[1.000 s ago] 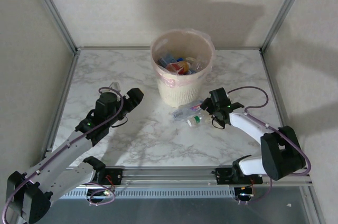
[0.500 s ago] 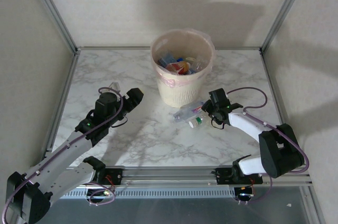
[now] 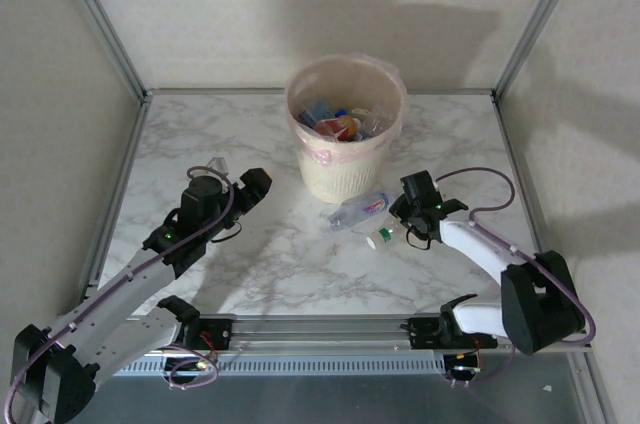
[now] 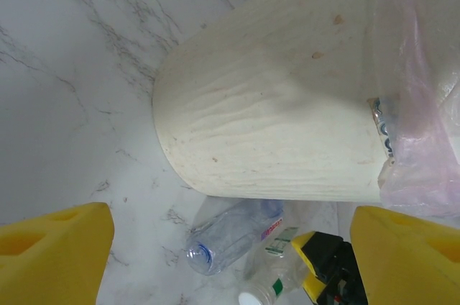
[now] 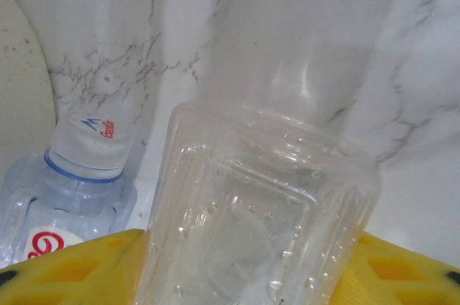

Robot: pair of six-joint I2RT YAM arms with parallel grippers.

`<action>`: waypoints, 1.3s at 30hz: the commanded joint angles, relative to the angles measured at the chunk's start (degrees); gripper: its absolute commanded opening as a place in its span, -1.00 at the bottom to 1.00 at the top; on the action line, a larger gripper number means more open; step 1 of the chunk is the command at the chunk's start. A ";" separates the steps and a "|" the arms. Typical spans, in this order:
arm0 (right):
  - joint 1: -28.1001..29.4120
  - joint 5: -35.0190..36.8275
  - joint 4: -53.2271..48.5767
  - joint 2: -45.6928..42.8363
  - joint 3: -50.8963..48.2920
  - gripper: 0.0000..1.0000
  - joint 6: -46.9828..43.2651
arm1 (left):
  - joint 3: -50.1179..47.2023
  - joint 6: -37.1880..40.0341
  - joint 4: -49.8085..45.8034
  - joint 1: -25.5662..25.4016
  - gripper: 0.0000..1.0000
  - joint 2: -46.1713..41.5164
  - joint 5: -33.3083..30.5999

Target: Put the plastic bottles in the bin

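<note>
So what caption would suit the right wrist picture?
Right gripper closed on a clear bottle, a second capped bottle lying beside it on the marble table.

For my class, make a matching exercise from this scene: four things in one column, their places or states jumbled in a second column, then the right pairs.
Column one
1. bin
2. left gripper
3. red-label bottle
4. green-label bottle

Column two
A. held in the right gripper
B. lying on the table beside the bin
C. upright, with bottles inside
D. open, holding nothing

Pairs: 1-C, 2-D, 3-B, 4-A
</note>
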 commanded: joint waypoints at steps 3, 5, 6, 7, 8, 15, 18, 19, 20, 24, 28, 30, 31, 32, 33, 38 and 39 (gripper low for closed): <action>-0.31 4.84 -11.09 -7.74 5.37 0.00 -2.94 | -1.22 -0.30 1.16 0.57 0.70 -0.82 0.73; -0.36 6.04 -14.72 -10.13 9.20 0.00 -4.13 | -1.45 -0.42 1.38 0.56 0.70 -0.74 0.72; -0.37 6.65 -16.74 -11.17 11.66 -0.01 -4.82 | -1.62 -0.48 1.48 0.57 0.70 -0.65 0.81; -0.34 7.19 -18.26 -11.87 13.96 -0.01 -5.49 | -1.62 -0.55 1.65 0.56 0.70 -0.61 0.89; -0.39 7.95 -20.03 -12.29 16.86 -0.01 -6.28 | -1.62 -0.55 1.79 0.52 0.70 -0.47 0.99; -0.34 10.06 -27.40 -10.11 36.94 -0.03 -10.84 | -1.11 -0.78 2.28 0.57 0.70 0.10 1.42; -0.37 8.82 -27.51 -7.61 45.22 -0.03 -12.81 | -1.10 -0.64 1.90 0.52 0.70 -0.10 1.17; -0.41 7.60 -26.73 -6.41 47.61 -0.02 -13.64 | -1.09 -0.70 1.84 0.57 0.70 -0.15 1.12; -0.35 6.08 -26.14 -4.78 50.58 -0.02 -14.18 | -1.10 -0.72 1.83 0.54 0.70 -0.17 1.16; -0.38 -0.11 -21.34 2.09 58.61 -0.04 -13.73 | -1.06 -1.02 2.07 0.57 0.69 0.18 1.30; -0.33 -5.72 -15.01 8.63 63.81 -0.05 -11.50 | -1.23 -1.24 2.06 0.52 0.69 0.14 1.25; -0.26 -8.06 -11.66 10.93 64.91 -0.05 -10.52 | -1.56 -1.24 1.93 0.48 0.68 -0.01 1.17; -0.30 -8.95 -9.89 11.94 65.18 -0.05 -10.02 | -1.87 -1.29 1.92 0.41 0.68 -0.09 1.17; -0.30 -9.97 -8.36 13.03 65.56 -0.04 -9.69 | -2.37 -1.32 1.93 0.40 0.68 -0.20 1.16; -0.22 -10.54 -7.40 14.08 66.04 -0.04 -9.46 | -2.91 -1.32 2.16 0.39 0.68 -0.12 1.17; 0.13 -13.63 -3.91 19.85 69.17 -0.04 -8.11 | -5.18 -2.10 4.44 -0.06 0.67 1.05 1.78; 0.30 -14.27 -3.11 20.90 69.61 -0.04 -7.83 | -5.44 -2.21 4.93 -0.58 0.67 1.55 1.78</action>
